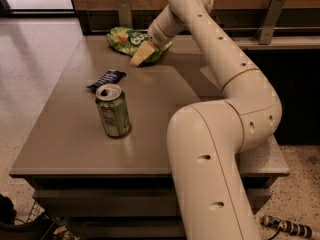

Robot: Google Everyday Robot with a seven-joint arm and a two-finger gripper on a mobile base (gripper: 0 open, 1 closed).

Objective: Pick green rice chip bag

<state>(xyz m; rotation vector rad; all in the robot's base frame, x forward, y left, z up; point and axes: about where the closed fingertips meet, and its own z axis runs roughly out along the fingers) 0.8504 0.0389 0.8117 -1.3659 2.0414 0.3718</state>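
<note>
1. The table [75,134], a flat grey-brown top on a darker base, fills most of the view and runs from the near edge to a dark wall at the far side.
2. The robot arm [220,149], cream-coloured and thick, rises from the near right. It bends at a large elbow over the table's right edge and reaches to the far middle of the table.
3. The green rice chip bag [122,38] lies flat at the far end of the table, left of centre. It is crinkled and light green with a dark green logo, and its right part is under the end of the arm.
4. The drink can [113,111] stands upright on the near left part of the table, well apart from the bag. It is green, and its opened silver top faces up.
5. The gripper [141,56], pale yellow at its tip, is down at the right end of the bag and overlaps it. I cannot tell whether it is released, clenched or holding the bag.
6. The small dark blue wrapper [106,79] lies flat just beyond the can, between the can and the bag.
</note>
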